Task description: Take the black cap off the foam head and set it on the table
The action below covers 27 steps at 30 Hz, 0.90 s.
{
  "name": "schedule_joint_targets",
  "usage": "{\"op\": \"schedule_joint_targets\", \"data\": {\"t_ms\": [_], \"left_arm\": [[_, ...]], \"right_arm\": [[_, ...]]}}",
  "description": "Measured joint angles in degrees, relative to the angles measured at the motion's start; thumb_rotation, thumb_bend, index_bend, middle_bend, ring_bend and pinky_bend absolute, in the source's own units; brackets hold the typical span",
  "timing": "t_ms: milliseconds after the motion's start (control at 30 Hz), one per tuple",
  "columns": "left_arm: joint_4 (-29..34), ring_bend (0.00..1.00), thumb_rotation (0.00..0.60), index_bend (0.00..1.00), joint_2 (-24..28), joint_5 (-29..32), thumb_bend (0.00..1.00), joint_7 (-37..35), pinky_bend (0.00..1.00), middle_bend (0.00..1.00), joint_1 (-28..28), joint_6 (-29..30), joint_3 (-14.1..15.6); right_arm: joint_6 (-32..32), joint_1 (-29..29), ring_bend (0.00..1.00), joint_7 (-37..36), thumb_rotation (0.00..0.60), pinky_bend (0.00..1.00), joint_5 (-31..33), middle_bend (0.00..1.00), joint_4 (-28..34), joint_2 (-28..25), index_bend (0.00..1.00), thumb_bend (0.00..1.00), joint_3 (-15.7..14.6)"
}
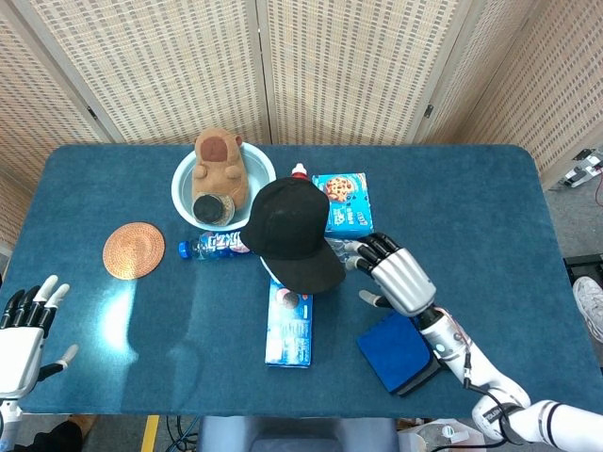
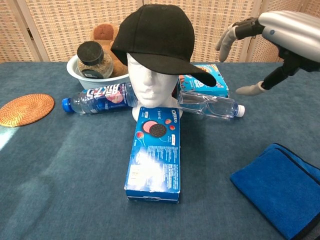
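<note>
The black cap [image 1: 291, 234] [image 2: 159, 38] sits on the white foam head [image 2: 146, 84] in the middle of the table, brim pointing toward me and to the right. My right hand [image 1: 398, 273] [image 2: 270, 40] hovers just right of the cap's brim, fingers spread, holding nothing and apart from the cap. My left hand [image 1: 23, 331] stays at the table's near left corner, fingers spread and empty; the chest view does not show it.
An Oreo box [image 1: 289, 321] [image 2: 155, 152] lies in front of the head. Two bottles [image 2: 98, 98] [image 2: 208, 105] flank it. A bowl [image 1: 185, 188] with a plush toy and jar stands behind, a cookie box [image 1: 344, 202] at right, a blue cloth [image 1: 396, 348] near right, a woven coaster [image 1: 134, 250] left.
</note>
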<state>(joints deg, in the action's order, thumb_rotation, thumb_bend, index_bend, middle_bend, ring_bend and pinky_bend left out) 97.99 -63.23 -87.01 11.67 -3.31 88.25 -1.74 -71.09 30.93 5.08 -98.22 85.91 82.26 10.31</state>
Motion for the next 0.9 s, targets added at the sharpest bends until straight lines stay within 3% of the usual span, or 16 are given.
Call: {"op": "schedule_joint_targets", "data": {"t_ms": [633, 733, 900], "left_arm": [[-0.3, 0.02, 0.6, 0.0, 0.4, 0.36, 0.19, -0.99, 0.0, 0.0, -0.62, -1.17, -0.32], [-0.43, 0.02, 0.6, 0.0, 0.55, 0.35, 0.19, -1.29, 0.0, 0.0, -0.56, -1.14, -0.28], [-0.68, 0.02, 0.6, 0.0, 0.61, 0.42, 0.19, -1.67, 0.0, 0.0, -0.53, -1.14, -0.29]], "right_arm": [[-4.64, 4.82, 0.2, 0.1, 0.6, 0.22, -0.9, 0.35, -11.38, 10.99, 0.53, 0.08, 0.55], [-5.52, 5.42, 0.2, -0.48, 0.6, 0.22, -0.82, 0.36, -13.3, 12.51, 0.55, 0.12, 0.61], [-7.4, 6.28, 0.23, -1.68, 0.6, 0.22, -1.12, 0.4, -15.94, 14.07, 0.59, 0.29, 0.68]]}}
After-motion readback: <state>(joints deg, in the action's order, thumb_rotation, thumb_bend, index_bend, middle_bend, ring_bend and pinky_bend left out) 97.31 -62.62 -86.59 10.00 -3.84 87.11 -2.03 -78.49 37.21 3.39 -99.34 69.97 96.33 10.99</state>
